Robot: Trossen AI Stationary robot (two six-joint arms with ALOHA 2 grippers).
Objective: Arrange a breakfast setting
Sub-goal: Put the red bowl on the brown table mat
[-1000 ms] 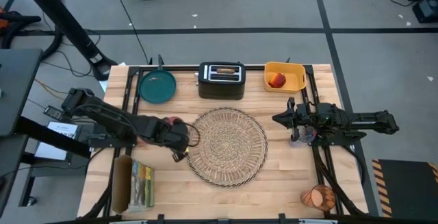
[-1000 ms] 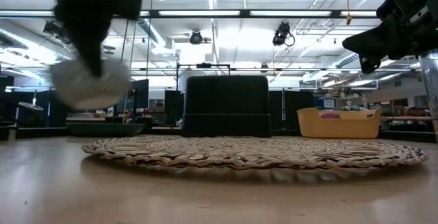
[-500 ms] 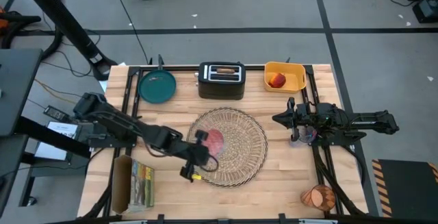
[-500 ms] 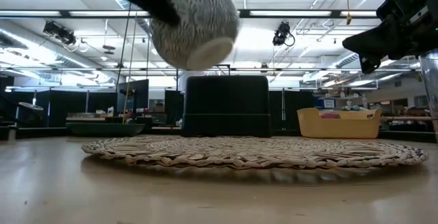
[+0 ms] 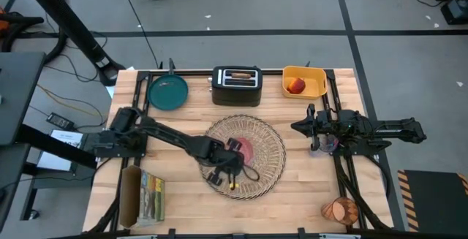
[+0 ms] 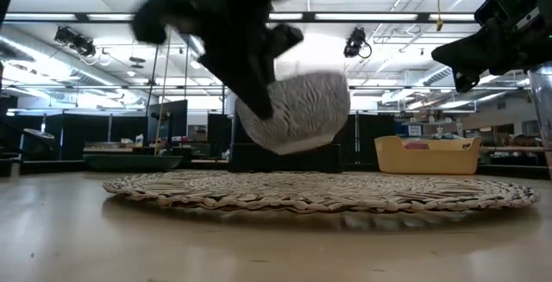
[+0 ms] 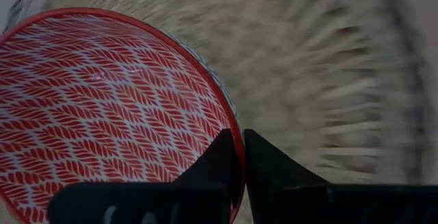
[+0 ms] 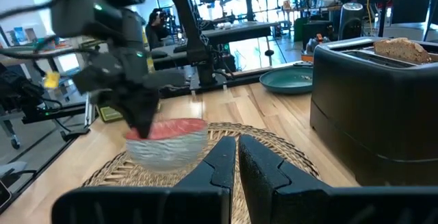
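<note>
My left gripper [image 5: 232,156] is shut on the small cereal bowl [image 5: 243,150], red-patterned inside and grey-white outside, above the middle of the round woven straw placemat [image 5: 269,133]. The bowl also shows in the low view [image 6: 304,114] and in the right wrist view [image 8: 168,142]. My right gripper [image 5: 296,127] is shut and empty, level above the table right of the mat. The dark teal plate [image 5: 168,93] lies at the far left. A toast slice [image 8: 404,46] sticks out of the black toaster [image 5: 237,85]. The red fruit [image 5: 295,85] lies in the yellow bin [image 5: 313,78]. The orange tumbler [image 5: 338,211] lies at the near right corner. My left gripper pinches the bowl's rim [image 7: 237,136], one finger [image 7: 217,161] inside the bowl and one [image 7: 268,169] outside. The fingers slant down from the table's left. The bowl hangs lifted clear of the placemat [image 6: 302,191], mouth up and slightly tilted.
A cereal box [image 5: 146,195] lies at the near left corner. A small object [image 5: 316,146] stands under my right arm. Bare wood shows at the near edge in front of the mat.
My left gripper has carried the bowl toward the table's right, from beside the mat's left edge to above its middle. It rose on the way and has come down closer to the mat in the last half second.
</note>
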